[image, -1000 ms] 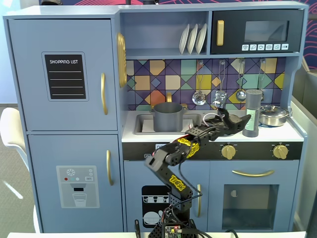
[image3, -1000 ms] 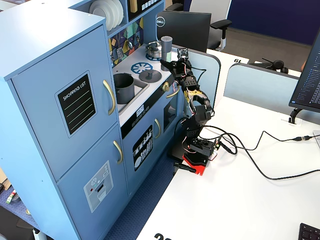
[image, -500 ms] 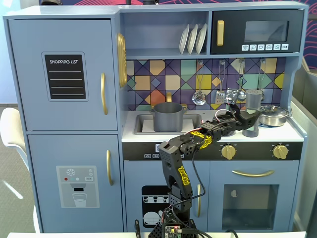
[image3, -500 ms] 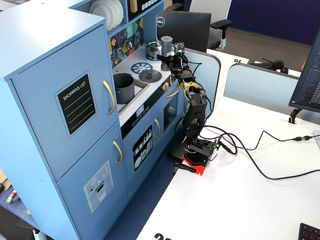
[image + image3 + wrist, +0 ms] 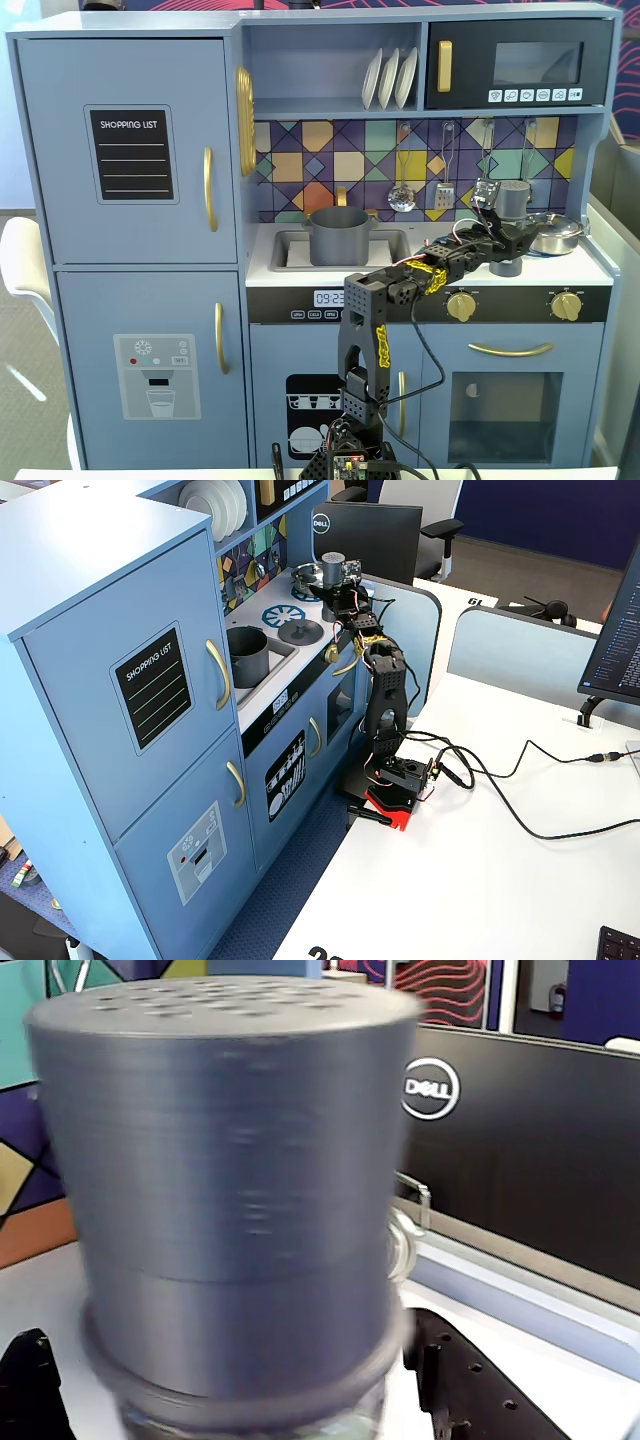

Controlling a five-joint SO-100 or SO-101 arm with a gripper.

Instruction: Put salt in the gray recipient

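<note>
While the gripper (image 5: 505, 228) stands open around the salt shaker (image 5: 511, 199) above the stovetop, steel pan (image 5: 556, 233) just right, lid (image 5: 505, 266) below, gray pot (image 5: 338, 236) in sink (image 5: 283, 251) well left.

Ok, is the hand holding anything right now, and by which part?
The hand holds nothing yet. The salt shaker is between the open fingers; its gray cap fills the wrist view.
</note>
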